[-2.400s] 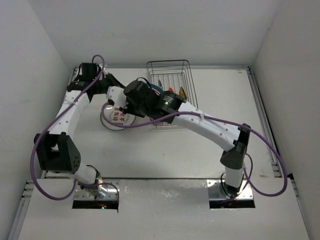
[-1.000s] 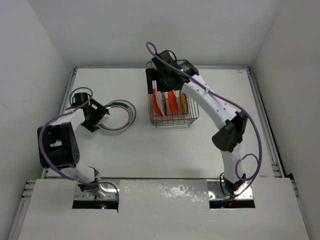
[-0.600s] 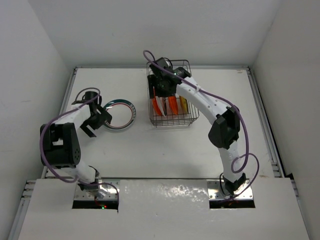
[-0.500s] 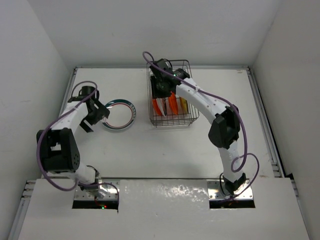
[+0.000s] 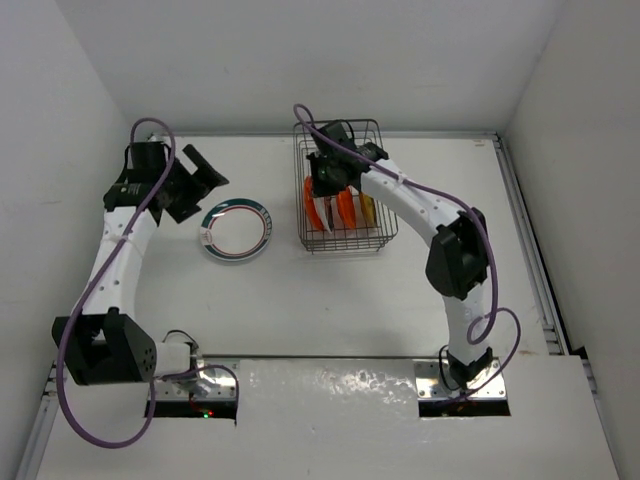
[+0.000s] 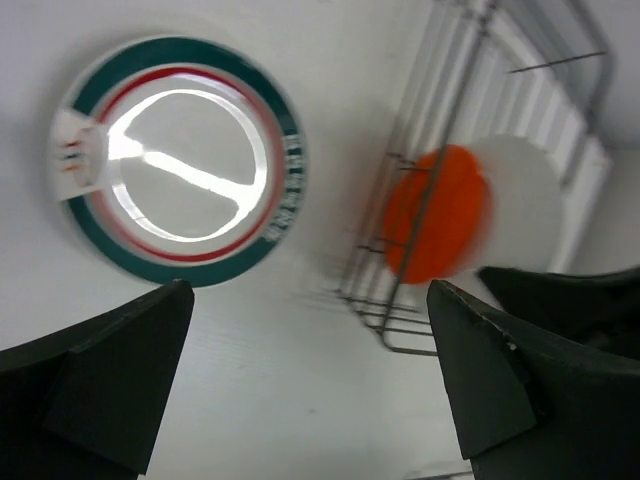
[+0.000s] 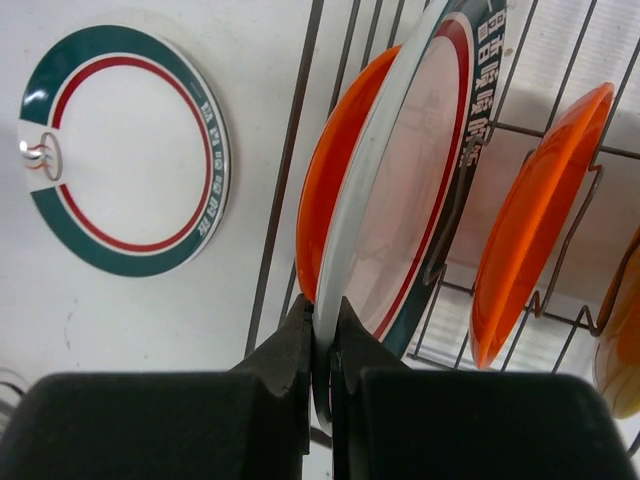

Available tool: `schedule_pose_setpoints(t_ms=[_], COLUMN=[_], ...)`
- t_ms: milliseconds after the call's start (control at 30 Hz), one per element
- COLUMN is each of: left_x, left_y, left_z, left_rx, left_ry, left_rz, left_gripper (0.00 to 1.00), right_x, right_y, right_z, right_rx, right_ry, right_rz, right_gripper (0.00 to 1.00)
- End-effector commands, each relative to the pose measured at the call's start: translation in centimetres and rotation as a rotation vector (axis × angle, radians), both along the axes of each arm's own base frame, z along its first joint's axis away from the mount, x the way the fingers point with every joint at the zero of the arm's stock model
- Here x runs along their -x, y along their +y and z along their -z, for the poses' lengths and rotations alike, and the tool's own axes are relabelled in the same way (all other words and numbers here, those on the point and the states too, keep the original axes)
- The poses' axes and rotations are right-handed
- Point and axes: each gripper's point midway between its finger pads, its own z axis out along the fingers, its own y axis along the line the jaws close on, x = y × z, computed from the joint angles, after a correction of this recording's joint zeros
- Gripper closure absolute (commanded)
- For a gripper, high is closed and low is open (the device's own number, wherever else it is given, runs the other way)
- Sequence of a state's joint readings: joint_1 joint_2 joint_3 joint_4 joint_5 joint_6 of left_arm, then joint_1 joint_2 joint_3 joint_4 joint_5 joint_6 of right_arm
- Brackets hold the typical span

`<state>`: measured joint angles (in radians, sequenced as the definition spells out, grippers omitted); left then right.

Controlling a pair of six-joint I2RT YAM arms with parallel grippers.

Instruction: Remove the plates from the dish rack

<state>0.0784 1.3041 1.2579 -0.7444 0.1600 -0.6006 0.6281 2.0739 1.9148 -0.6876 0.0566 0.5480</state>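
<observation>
The dish rack [image 5: 340,127] stands at the back centre, with an orange plate [image 5: 345,207] and a yellowish-brown one [image 5: 367,208] upright in it. My right gripper [image 7: 323,315] is shut on the rim of a white plate with a teal-and-red ring [image 7: 410,190], which stands in the rack between two orange plates [image 7: 335,170] [image 7: 530,220]. Another teal-and-red ringed plate [image 5: 236,231] lies flat on the table left of the rack. My left gripper [image 5: 205,175] hangs open above the table, back-left of that plate [image 6: 180,160], holding nothing.
White walls close in the table at the back and both sides. The right arm reaches over the rack's right side. In the left wrist view the rack's corner [image 6: 400,330] and an orange plate [image 6: 440,225] show to the right.
My right gripper has closed on the white plate's rim in the rack. My left arm has swung left, away from the plate on the table, opening fully.
</observation>
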Motion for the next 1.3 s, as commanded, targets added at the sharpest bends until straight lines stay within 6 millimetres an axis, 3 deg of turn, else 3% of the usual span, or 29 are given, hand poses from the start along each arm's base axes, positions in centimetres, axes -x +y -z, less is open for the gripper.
schedule_pose_setpoints(t_ms=[0,33,133,233,267,333,367,433,467,533,567,600,633,667,733,867,967,1133,1233,1267], left_x=[-1.9,-1.7,-2.3,-2.9,-3.0,-3.4,-3.5,-3.5,-3.5,-3.5,-3.5,-3.2,-3.4,-3.2,-3.1,-2.8,-2.0,-1.1,-1.0,-1.0], left_y=[-3.7,-5.1,-6.5,-6.6,-6.6,-6.9,-7.1,-7.8,-7.9,-7.9,-7.9,-7.7,-7.6,-7.9,-8.2,-9.2,-11.4,-11.5,-12.0,-12.2], left_z=[-5.5,-6.3,-8.9,-11.2,-12.7,-12.9,-14.4,-14.9,-15.5,-15.6,-15.5,-14.7,-14.2,-14.0,-13.6,-12.0,-10.1,-7.0,-6.3,-6.2], left_rx=[0.246,0.324,0.465,0.471,0.468,0.483,0.485,0.506,0.507,0.514,0.512,0.511,0.498,0.496,0.486,0.477,0.477,0.426,0.440,0.450], left_ry=[-0.214,-0.240,-0.349,-0.398,-0.422,-0.389,-0.404,-0.380,-0.392,-0.379,-0.368,-0.325,-0.307,-0.290,-0.278,-0.212,-0.129,-0.033,-0.024,-0.022], left_rz=[0.091,0.133,0.160,0.173,0.182,0.180,0.193,0.197,0.196,0.183,0.175,0.156,0.151,0.155,0.166,0.190,0.258,0.257,0.280,0.287], left_gripper=[0.00,0.00,0.00,0.00,0.00,0.00,0.00,0.00,0.00,0.00,0.00,0.00,0.00,0.00,0.00,0.00,0.00,0.00,0.17,0.32], right_x=[-0.5,-0.4,0.3,1.5,2.4,3.6,5.6,7.0,8.3,8.2,9.6,8.8,9.4,10.8,10.7,12.6,13.0,12.7,12.9,12.8], right_y=[1.1,1.0,0.9,0.8,1.0,1.4,2.6,2.9,2.3,0.5,0.3,-1.0,-1.9,-1.1,-2.5,-0.9,0.7,2.8,4.2,4.7], right_z=[-8.7,-9.7,-14.2,-18.9,-21.0,-22.3,-23.1,-21.7,-20.1,-18.4,-17.2,-16.7,-17.8,-16.8,-17.6,-16.9,-16.6,-17.3,-16.9,-16.4], right_rx=[-0.142,-0.149,-0.197,-0.274,-0.317,-0.334,-0.380,-0.305,-0.238,-0.047,0.054,0.198,0.284,0.352,0.563,0.689,0.769,0.745,0.708,0.709], right_ry=[-0.194,-0.216,-0.308,-0.393,-0.423,-0.452,-0.436,-0.429,-0.366,-0.403,-0.394,-0.440,-0.518,-0.545,-0.624,-0.665,-0.702,-0.736,-0.736,-0.731], right_rz=[-0.065,-0.074,-0.118,-0.149,-0.185,-0.264,-0.400,-0.558,-0.594,-0.630,-0.676,-0.628,-0.648,-0.691,-0.677,-0.736,-0.768,-0.756,-0.775,-0.783], right_gripper=[1.00,1.00,1.00,1.00,1.00,1.00,1.00,1.00,1.00,1.00,1.00,1.00,1.00,1.00,1.00,1.00,1.00,1.00,1.00,1.00])
